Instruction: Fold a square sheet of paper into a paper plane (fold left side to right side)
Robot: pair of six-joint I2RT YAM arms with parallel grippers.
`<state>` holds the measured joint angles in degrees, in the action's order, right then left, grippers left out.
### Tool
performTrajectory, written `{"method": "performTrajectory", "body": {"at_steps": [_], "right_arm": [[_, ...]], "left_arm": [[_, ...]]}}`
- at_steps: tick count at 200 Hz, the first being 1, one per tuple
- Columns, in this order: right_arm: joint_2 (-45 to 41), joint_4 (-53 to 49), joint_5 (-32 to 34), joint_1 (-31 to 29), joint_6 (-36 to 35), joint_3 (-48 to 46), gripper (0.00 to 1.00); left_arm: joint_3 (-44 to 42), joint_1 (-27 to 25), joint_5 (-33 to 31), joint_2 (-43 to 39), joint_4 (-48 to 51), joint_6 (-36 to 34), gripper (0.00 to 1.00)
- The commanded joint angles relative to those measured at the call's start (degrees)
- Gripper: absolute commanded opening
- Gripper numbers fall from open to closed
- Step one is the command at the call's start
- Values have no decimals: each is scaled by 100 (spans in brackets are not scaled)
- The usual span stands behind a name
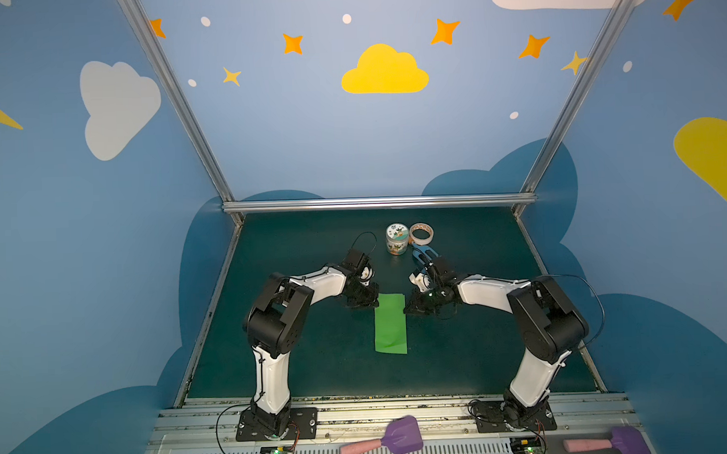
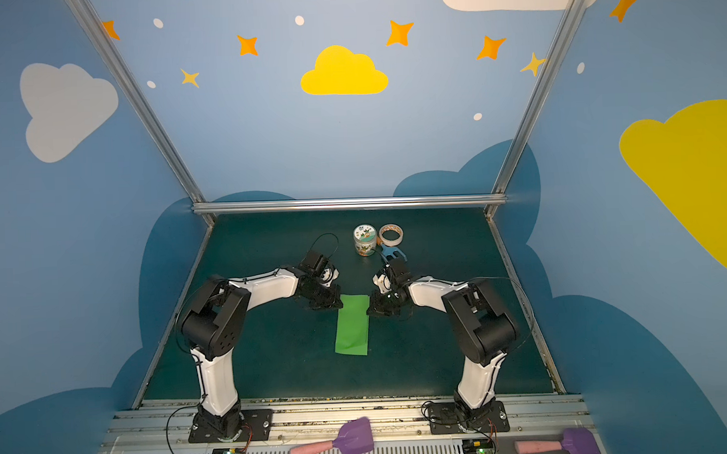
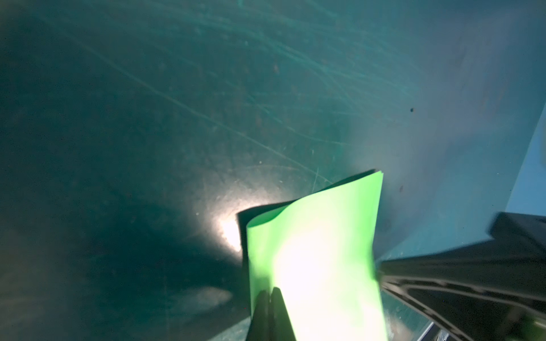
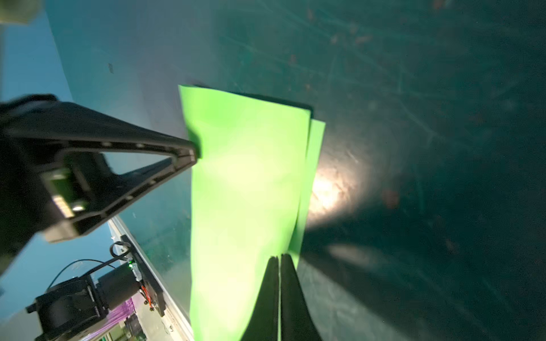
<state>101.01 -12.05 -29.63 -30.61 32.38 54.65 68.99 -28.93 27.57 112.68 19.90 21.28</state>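
Paper (image 1: 390, 323): bright green, folded over to a narrow two-layer strip. It lies in the middle of the mat (image 1: 308, 363), long axis running from front to back, shown so in both top views (image 2: 352, 325). In the left wrist view the paper (image 3: 319, 251) shows its layers parting at the end away from the camera, with a dark shadow beneath. In the right wrist view the lower layer of the paper (image 4: 245, 192) sticks out past the upper one along one long edge, so the edges do not line up.

Left gripper (image 1: 371, 304): jaws closed tight, tips at the far left corner of the strip. The right wrist view shows the left gripper (image 4: 194, 154) touching the paper's edge.

Right gripper (image 1: 407, 309): jaws closed tight, tips at the far right edge of the strip, opposite the left one. In its own wrist view the right gripper (image 4: 279, 265) overlaps the paper with green on both sides.

Whether either tool actually pinches the paper or only presses on it cannot be told.

Other items: a jar (image 1: 397, 239) and a tape roll (image 1: 421, 233) stand side by side at the back of the mat, well apart from the paper. Two purple scoops (image 1: 402, 436) lie on the front rail.
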Motion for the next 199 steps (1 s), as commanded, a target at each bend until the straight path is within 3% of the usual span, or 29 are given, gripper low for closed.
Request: {"method": "performTrajectory", "body": {"at_steps": [1, 40, 87, 152, 199], "right_arm": [[-364, 68, -27, -179, 432, 125, 0], [-307, 765, -90, -652, 1091, 46, 0], [-266, 1091, 325, -1098, 1426, 5, 0], [-1424, 579, 935, -1183, 1394, -34, 0], [-1164, 992, 868, -1230, 1632, -218, 0]], "left_arm": [[-145, -9, -160, 70, 57, -59, 4], [-140, -16, -152, 96, 52, -54, 4], [-105, -16, -147, 109, 96, -83, 4], [-74, -25, -139, 147, 145, -115, 4], [-79, -25, -143, 165, 142, -119, 4]]}}
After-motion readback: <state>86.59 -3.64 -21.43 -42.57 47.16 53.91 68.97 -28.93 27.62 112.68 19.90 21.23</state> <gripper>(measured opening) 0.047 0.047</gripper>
